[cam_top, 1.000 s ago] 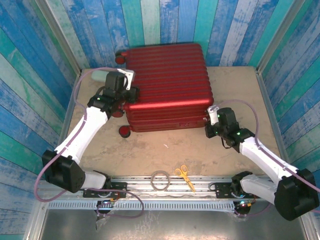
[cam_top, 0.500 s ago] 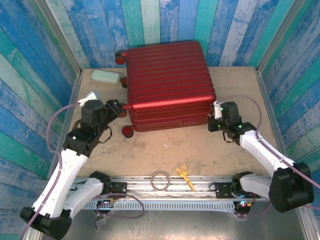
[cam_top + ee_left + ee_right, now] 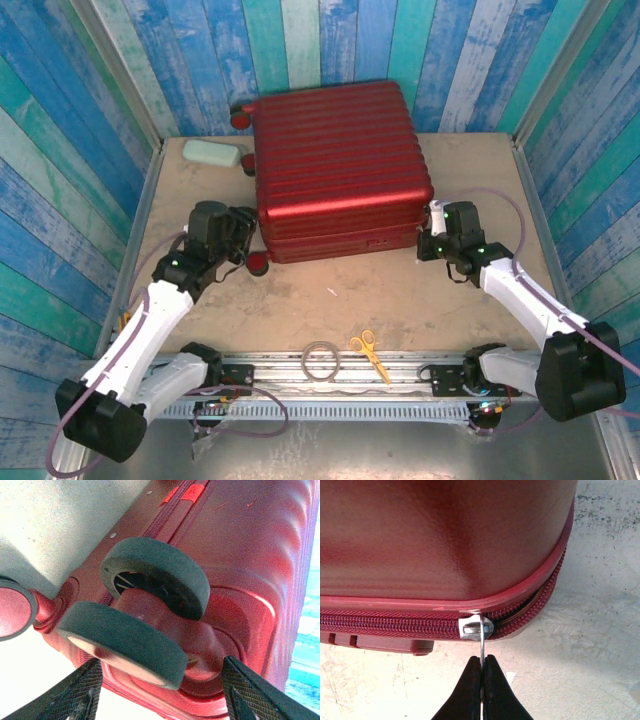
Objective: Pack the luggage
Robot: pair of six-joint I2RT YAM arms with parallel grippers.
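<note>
From the overhead camera I see the red suitcase point(image 3: 340, 165) lying flat and shut in the upper middle of the frame, on the sandy surface point(image 3: 400, 310); its far edge sits close to the blue plank wall point(image 3: 330, 45), and its wheels point to the left of the frame.

My left hand point(image 3: 243, 238) is at the lower left corner of the case, beside the near wheel point(image 3: 254, 262); on the left wrist camera the left hand point(image 3: 161, 662) stands open, with one dark finger at lower left and the other at lower right of the frame; the double wheel point(image 3: 150, 615) sits between them; I cannot tell whether either finger touches it.

My right hand point(image 3: 428, 243) is at the lower right corner of the case; on the right wrist camera the right hand point(image 3: 481, 661) is closed, its two tips pinching the thin metal zip tab point(image 3: 481, 647); the tab hangs from the slider on the red zip point(image 3: 390, 625), right where the zip bends around the corner.

Near the bottom middle of the overhead frame, well apart from the case, lie yellow-handled scissors point(image 3: 369, 354) with a grey loop point(image 3: 320, 359) just to their left; a pale green object point(image 3: 212, 153) rests at upper left, near the case's far wheel.
</note>
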